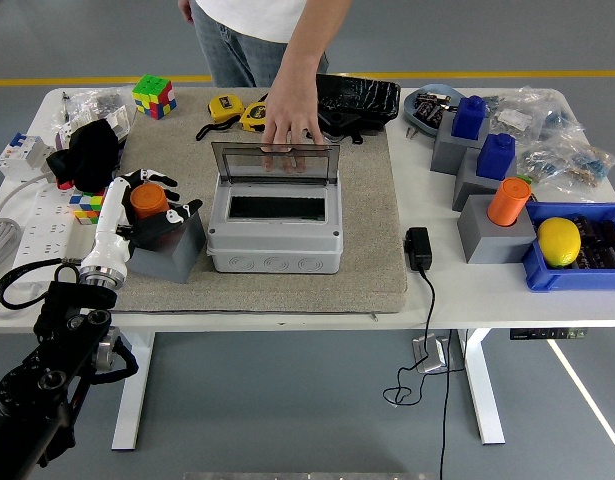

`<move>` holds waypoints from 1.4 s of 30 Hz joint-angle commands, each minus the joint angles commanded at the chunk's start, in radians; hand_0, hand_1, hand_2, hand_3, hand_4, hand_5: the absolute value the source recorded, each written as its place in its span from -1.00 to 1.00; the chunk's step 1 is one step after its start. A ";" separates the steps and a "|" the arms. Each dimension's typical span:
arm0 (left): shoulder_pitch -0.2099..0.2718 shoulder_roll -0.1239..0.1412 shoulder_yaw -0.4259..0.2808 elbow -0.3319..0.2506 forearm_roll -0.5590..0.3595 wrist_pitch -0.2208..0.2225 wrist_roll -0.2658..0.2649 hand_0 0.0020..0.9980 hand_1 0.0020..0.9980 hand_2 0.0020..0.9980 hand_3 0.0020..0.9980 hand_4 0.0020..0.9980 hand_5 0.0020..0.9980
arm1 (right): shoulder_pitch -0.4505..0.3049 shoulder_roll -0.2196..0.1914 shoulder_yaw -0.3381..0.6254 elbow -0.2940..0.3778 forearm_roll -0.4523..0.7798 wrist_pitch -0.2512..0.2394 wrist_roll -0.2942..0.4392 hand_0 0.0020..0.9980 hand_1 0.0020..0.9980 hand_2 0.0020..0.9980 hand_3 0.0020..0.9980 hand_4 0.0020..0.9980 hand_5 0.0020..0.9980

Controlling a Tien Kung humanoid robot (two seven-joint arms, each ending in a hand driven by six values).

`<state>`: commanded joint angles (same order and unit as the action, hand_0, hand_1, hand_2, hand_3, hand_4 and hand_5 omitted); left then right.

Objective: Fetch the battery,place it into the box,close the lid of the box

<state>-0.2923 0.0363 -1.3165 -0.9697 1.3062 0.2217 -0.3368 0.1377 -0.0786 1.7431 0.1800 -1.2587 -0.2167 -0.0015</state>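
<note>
The robot's left hand point(152, 205) is wrapped around the orange battery point(147, 199), white and black fingers curled on both sides of the cylinder, which stands upright at the gray holder block point(172, 248) near the left edge of the beige mat point(372, 245); whether its base is seated in the block or just above it cannot be told. The left arm runs up from the lower left corner, white forearm angled toward the block. Just right of the block sits the gray box point(275, 236), its transparent lid point(275, 161) standing open and tilted back, the dark slot of the interior showing below it. Across the table a person's hand point(290, 125) presses down on the mat right behind that lid, fingertips visible through the clear plastic. To the right, well apart from the box, another orange battery point(508, 201) stands on its own gray block, with two blue ones point(469, 117) on blocks behind it and a lemon point(559, 241) in a blue bin point(547, 275). A Rubik's cube point(154, 96) sits at the far left of the white table point(437, 290), yellow tape measures point(239, 109) lie near the person's arm, and a black power adapter point(418, 248) rests by the mat's right edge.
</note>
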 joint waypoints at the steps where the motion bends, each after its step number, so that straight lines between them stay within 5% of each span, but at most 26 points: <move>1: 0.000 -0.001 0.000 0.001 -0.004 0.003 -0.002 -0.48 -0.39 -0.46 -0.39 1.00 -1.00 | 0.000 0.001 0.000 0.000 0.000 0.000 0.000 0.71 0.58 0.49 0.55 1.00 1.00; 5: 0.000 -0.002 0.000 0.000 -0.014 0.012 -0.008 -0.48 -0.39 -0.46 -0.39 1.00 -1.00 | 0.001 0.002 -0.002 0.000 0.001 0.000 0.000 0.71 0.58 0.49 0.55 1.00 1.00; 6: -0.001 -0.002 0.000 0.000 -0.015 0.013 -0.008 -0.68 -0.65 -0.61 -0.58 0.81 -1.00 | 0.002 0.002 -0.002 0.000 0.002 0.000 0.001 0.71 0.59 0.49 0.55 1.00 1.00; 11: -0.001 -0.003 0.001 0.004 -0.017 0.033 -0.011 -0.68 -0.65 -0.61 -0.58 0.81 -1.00 | 0.001 0.004 0.000 0.000 0.001 0.001 0.001 0.71 0.59 0.49 0.55 1.00 1.00; 12: 0.000 -0.003 0.002 0.004 -0.017 0.037 -0.012 -0.77 -0.78 -0.71 -0.68 0.68 -0.99 | 0.001 0.004 0.002 0.000 -0.001 0.000 0.001 0.71 0.58 0.49 0.55 1.00 1.00; 33: -0.013 -0.001 0.002 -0.018 -0.063 0.093 -0.043 -0.79 -0.83 -0.78 -0.77 0.53 -0.78 | 0.003 0.002 0.004 0.000 -0.001 -0.001 0.000 0.71 0.58 0.49 0.55 1.00 1.00; 42: -0.020 0.019 -0.028 -0.087 0.034 0.123 -0.003 -0.79 -0.84 -0.79 -0.78 0.47 -0.67 | 0.004 0.003 0.006 0.000 -0.002 -0.002 0.000 0.71 0.58 0.49 0.55 1.00 1.00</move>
<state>-0.3123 0.0557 -1.3444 -1.0571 1.3405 0.3445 -0.3393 0.1416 -0.0751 1.7494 0.1800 -1.2606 -0.2183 -0.0014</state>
